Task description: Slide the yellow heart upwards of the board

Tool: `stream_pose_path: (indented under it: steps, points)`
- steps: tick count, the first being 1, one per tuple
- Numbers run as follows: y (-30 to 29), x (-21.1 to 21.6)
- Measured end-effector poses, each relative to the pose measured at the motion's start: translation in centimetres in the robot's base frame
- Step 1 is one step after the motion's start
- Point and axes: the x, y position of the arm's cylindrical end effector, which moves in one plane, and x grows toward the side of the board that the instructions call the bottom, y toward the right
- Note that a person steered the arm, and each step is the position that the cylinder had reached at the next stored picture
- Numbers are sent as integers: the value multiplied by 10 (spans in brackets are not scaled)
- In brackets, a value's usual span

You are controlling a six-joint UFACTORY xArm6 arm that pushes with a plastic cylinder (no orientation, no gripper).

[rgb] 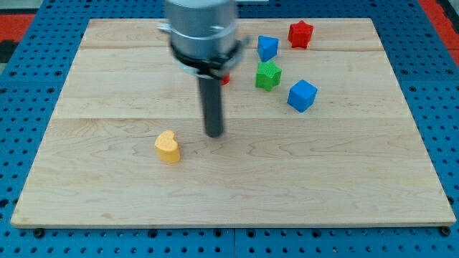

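Note:
The yellow heart (168,147) lies on the wooden board (323,179), left of centre and a little below the middle. My tip (214,134) rests on the board to the right of the heart and slightly above it, with a clear gap between them. The dark rod rises from the tip to the grey arm body at the view's top.
Up and right of the tip are a green star-like block (268,75), a blue cube (302,95), a blue block (267,48) and a red star-like block (300,34). A red block (225,78) is mostly hidden behind the arm. Blue pegboard surrounds the board.

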Motion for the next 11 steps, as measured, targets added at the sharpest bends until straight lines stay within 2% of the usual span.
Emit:
stream_pose_path:
  steps: [1,2,3,4,5,6,7,9,10,11]
  points:
    - [29,50]
    - [-26,57]
    - [-61,26]
    - [-77,50]
    - [-78,47]
    - [-135,-6]
    - [-160,-23]
    - [-174,-4]
    - [-240,-2]
    - [-240,-31]
